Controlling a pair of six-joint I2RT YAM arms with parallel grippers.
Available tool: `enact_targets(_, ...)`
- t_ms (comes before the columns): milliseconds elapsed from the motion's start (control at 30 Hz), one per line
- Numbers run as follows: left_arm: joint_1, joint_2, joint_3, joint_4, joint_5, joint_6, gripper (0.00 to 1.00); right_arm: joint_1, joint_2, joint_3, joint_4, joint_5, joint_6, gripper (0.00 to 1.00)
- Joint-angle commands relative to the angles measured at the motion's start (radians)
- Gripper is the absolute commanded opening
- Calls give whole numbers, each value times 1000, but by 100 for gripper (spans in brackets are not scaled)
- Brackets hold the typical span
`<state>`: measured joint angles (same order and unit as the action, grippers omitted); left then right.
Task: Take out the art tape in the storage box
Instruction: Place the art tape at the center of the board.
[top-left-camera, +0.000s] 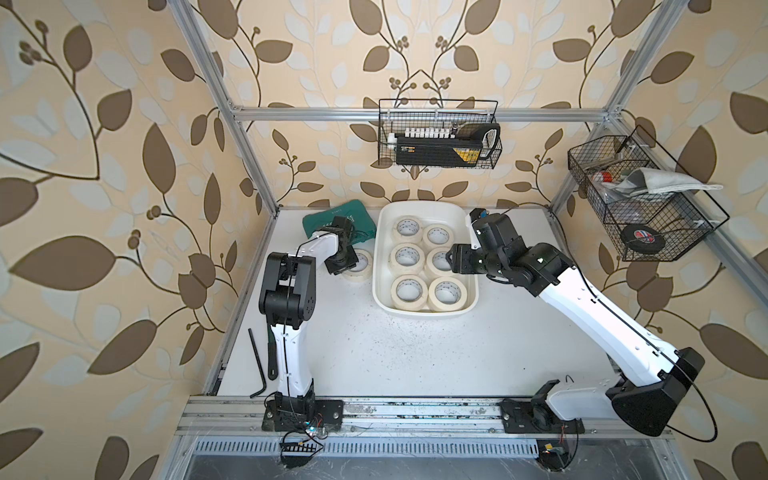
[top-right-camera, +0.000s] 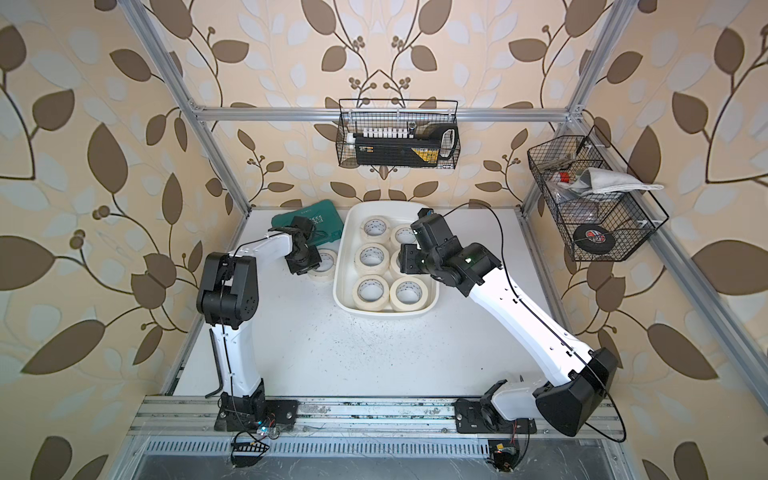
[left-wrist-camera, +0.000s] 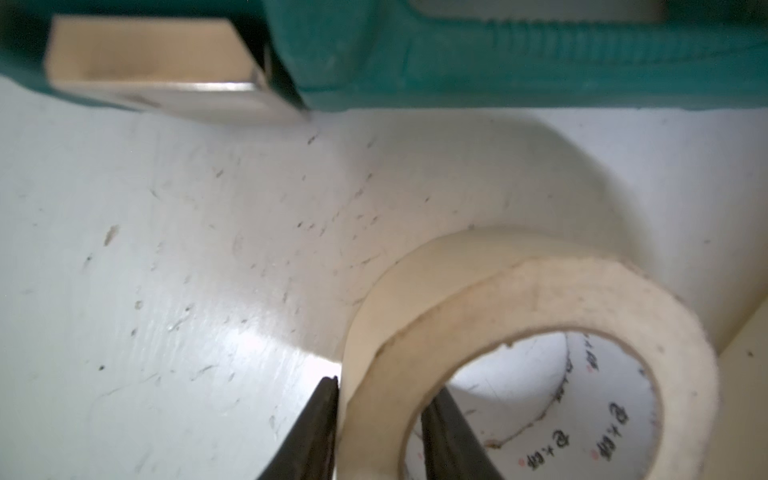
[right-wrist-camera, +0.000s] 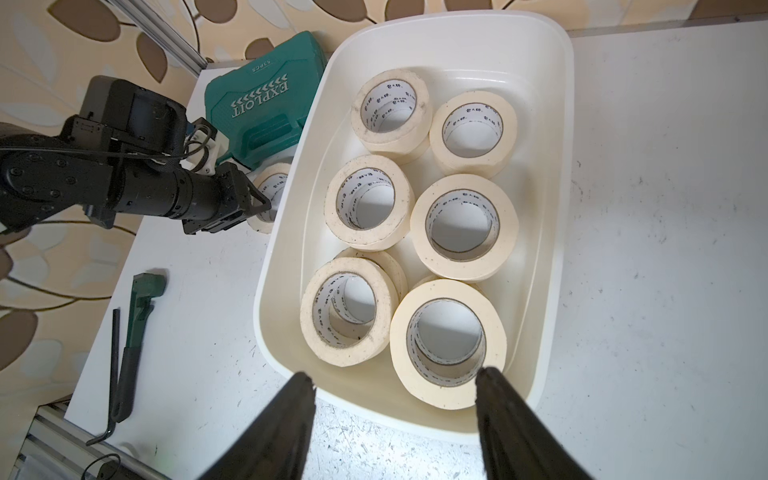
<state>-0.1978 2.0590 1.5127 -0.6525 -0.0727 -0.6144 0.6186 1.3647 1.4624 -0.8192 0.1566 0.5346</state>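
Observation:
The white storage box (top-left-camera: 419, 205) (right-wrist-camera: 561, 124) stands at the back of the table in both top views. It holds several cream rolls of art tape (top-left-camera: 409, 257) (right-wrist-camera: 463, 226), some stacked. Left of the box, one more roll (left-wrist-camera: 540, 291) (top-left-camera: 361, 266) lies on the table. My left gripper (left-wrist-camera: 384, 386) (top-left-camera: 347, 270) straddles the roll's wall, one finger outside and one in the core. Its jaws stand slightly apart from the wall, open. My right gripper (right-wrist-camera: 395, 374) (top-left-camera: 451, 257) hangs open over the box's right side, holding nothing.
A teal tool case (top-left-camera: 332, 220) (right-wrist-camera: 266, 108) lies behind the left gripper. A green-handled tool (right-wrist-camera: 143, 291) and a black hex key (top-left-camera: 257, 365) lie at the table's left edge. Two black wire baskets (top-left-camera: 440, 133) (top-left-camera: 640, 203) hang on the frame; the right one holds a black tape roll (top-left-camera: 638, 237).

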Motion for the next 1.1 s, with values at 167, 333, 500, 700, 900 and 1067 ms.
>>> enact_targets(167, -8, -66, 40, -35, 50, 19, 54, -8, 15, -15, 6, -32, 11, 63)
enact_targets(333, -8, -164, 22, -80, 53, 30, 71, -16, 55, 0, -3, -60, 22, 64)
enact_targets(500, -8, -287, 4, -139, 52, 52, 83, -28, 127, 46, 3, -62, 38, 64)
enact_targets(700, -8, -444, -54, -189, 77, 78, 90, -56, 276, 113, 35, -34, 80, 64)
enact_targets(900, -8, -654, -162, -212, 82, 98, 97, -74, 489, 242, 36, -61, 101, 64)
enact_targets(1067, -8, -759, -202, -246, 107, 112, 99, -82, 655, 397, 5, -41, 108, 66)
